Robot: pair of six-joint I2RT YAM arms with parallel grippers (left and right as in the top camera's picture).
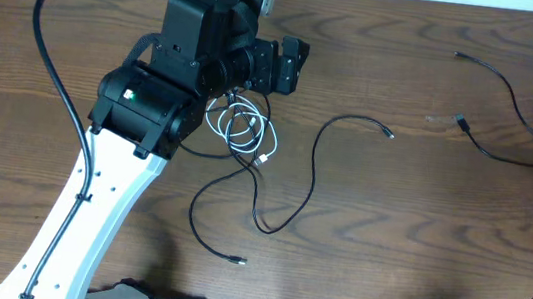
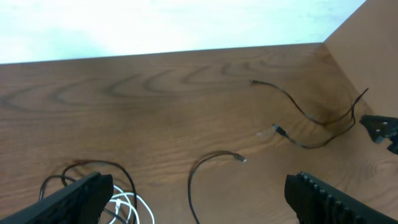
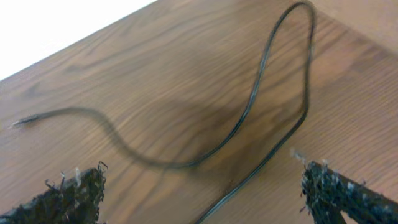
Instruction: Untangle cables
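Midway, it seems, through the untangling: at lower centre of the overhead frame a black cable (image 1: 311,175) trails one plug toward the bottom edge and loops up into the white cable (image 1: 247,127), which is coiled at centre on the wooden table (image 1: 384,264). Just above the coil, the left gripper (image 2: 199,185) hovers with fingers spread wide, holding nothing. At upper right a second black cable (image 1: 513,102) lies well apart, running below the wide, empty fingers of the right gripper (image 3: 204,179). The next move probably calls for pinching one strand and drawing it clear; the left arm's bulk hides part of the knot.
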